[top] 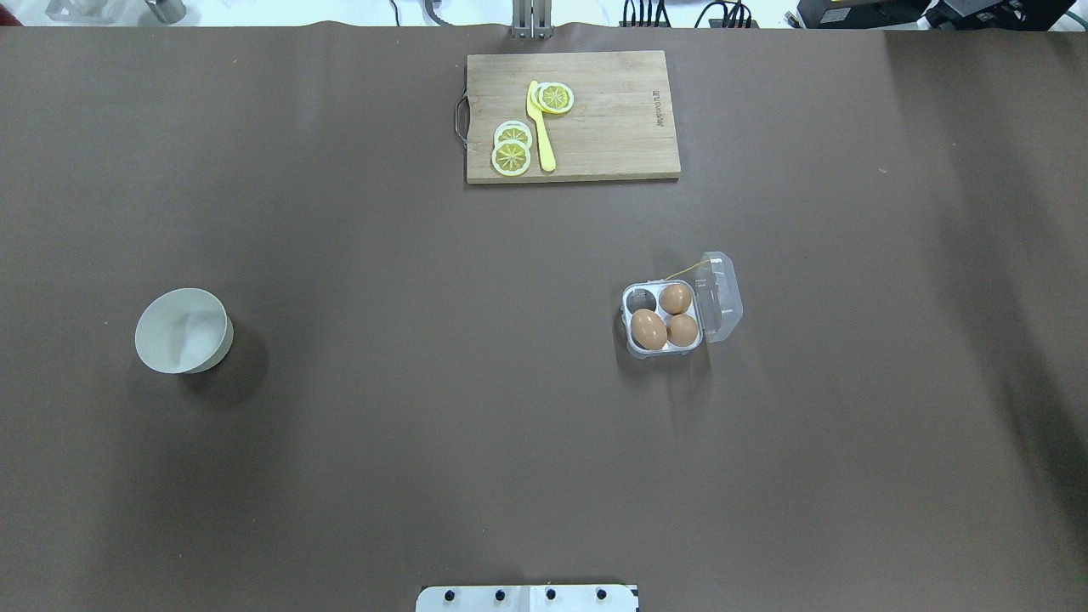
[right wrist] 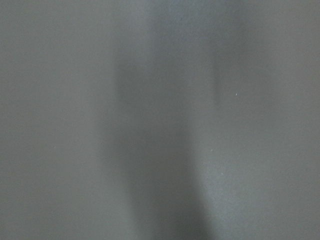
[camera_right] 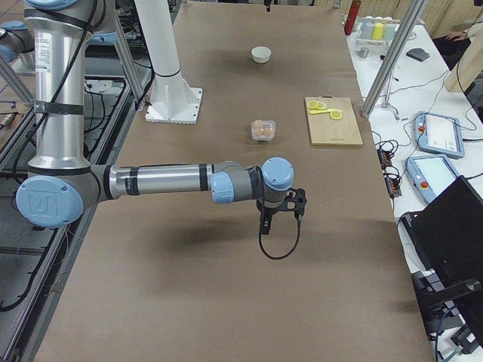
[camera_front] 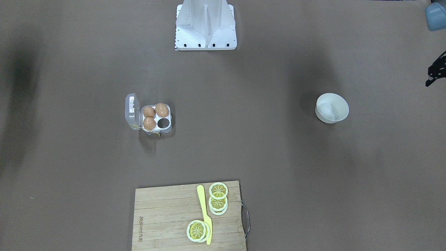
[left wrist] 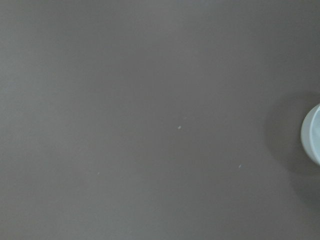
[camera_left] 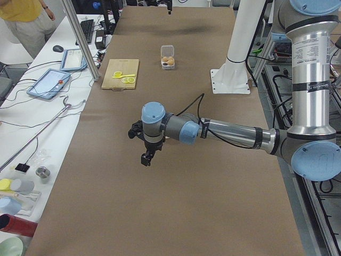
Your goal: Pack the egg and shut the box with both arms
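Brown tabletop (top: 425,442): clear plastic four-cup egg carton (top: 722,297) open, three tan-brown eggs (top: 648,329) inside.
Black left gripper (camera_left: 145,158), right gripper (camera_right: 264,222): cannot tell whether fingers are apart.

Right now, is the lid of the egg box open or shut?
Open. The clear lid lies folded back beside the box, leaving three eggs and one empty cup uncovered.

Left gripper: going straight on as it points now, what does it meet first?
Likely the bare brown table: the left gripper points down, and the white bowl sits only at its wrist view's edge.
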Tool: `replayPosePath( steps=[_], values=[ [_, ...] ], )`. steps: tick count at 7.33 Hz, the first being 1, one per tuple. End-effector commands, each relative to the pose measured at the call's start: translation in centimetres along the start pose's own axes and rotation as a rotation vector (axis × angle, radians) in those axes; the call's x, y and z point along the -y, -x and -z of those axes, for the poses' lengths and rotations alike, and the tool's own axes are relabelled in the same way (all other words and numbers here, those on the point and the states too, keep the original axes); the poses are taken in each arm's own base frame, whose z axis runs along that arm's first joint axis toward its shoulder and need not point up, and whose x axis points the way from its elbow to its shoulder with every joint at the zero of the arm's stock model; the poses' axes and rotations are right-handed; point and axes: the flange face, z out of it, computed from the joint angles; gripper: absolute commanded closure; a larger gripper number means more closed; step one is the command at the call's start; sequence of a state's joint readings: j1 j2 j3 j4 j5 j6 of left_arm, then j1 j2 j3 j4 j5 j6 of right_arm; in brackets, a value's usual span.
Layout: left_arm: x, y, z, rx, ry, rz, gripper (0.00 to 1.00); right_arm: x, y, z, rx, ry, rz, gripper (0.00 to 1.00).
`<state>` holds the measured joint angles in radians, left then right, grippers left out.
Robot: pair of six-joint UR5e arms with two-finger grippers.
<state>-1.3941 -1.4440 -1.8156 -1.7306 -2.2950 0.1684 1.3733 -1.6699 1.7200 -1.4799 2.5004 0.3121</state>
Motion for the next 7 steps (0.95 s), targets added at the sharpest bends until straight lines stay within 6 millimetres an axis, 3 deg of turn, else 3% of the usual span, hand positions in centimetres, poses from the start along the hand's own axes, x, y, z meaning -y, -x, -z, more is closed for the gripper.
replayPosePath(
  steps=[1, 3, 6, 7],
  values=[
    [-1.2, 0.7, 0.1, 0.002, -0.005, 0.01, 0.03, -1.7, 2.4, -2.4, 0.108, 0.096, 0.025, 0.0],
    [-1.4, 1.0, 0.6, -0.01, -0.019, 0.024, 0.03, -2.5, 6.5, -2.8, 0.229, 0.159, 0.08, 0.0],
    [-1.5, 1.2, 0.7, -0.012, -0.02, 0.029, 0.03, -2.6, 8.4, -2.6, 0.291, 0.188, 0.072, 0.01],
    [-1.5, 1.1, 0.7, -0.024, -0.024, 0.03, 0.03, -2.6, 8.5, -2.5, 0.297, 0.18, 0.086, 0.3]
  ],
)
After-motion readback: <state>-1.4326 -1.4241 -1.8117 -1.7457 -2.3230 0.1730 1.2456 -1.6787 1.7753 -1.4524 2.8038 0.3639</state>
